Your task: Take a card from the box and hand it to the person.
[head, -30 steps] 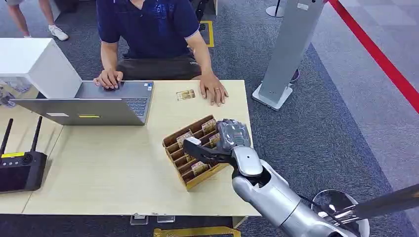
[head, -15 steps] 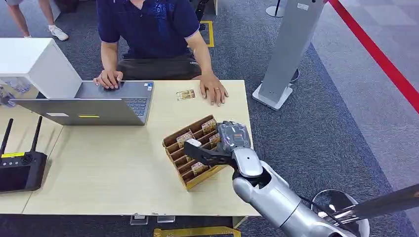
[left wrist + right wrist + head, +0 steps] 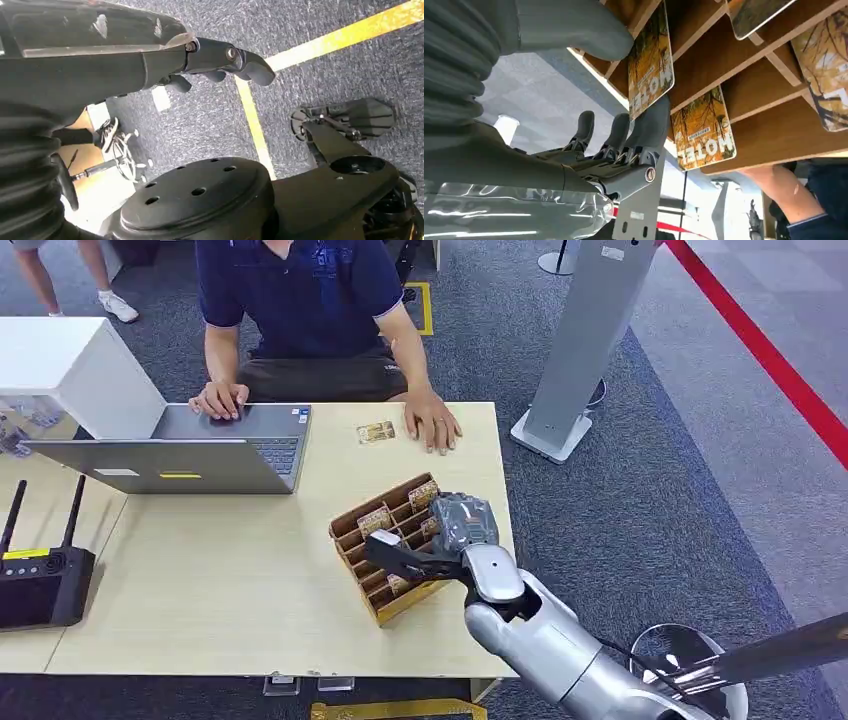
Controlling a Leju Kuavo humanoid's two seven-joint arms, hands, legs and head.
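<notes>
Pale wood makes up the table [image 3: 240, 580] in front of us, and a person [image 3: 300, 300] in a dark blue shirt sits at its far side with one hand [image 3: 432, 426] flat on the top. An open grey laptop [image 3: 190, 450] stands on the left part of the table, a white box [image 3: 70, 375] behind it, and a black remote controller with two antennas near the left edge. Our silver right arm [image 3: 550, 640] comes in from below on the right. The brown slotted box [image 3: 390, 545] lies near the table's right edge, holding several upright cards. Our right hand [image 3: 425, 550] is down over the box; in the right wrist view its thumb [image 3: 574, 25] and a dark finger [image 3: 651, 120] lie on opposite sides of one yellow card [image 3: 650, 65] that stands in its slot, pinching it. Our left hand [image 3: 220, 57] hangs over the carpet with fingers curled in on nothing. A single loose card [image 3: 376, 432] lies on the table just beside the person's hand.
</notes>
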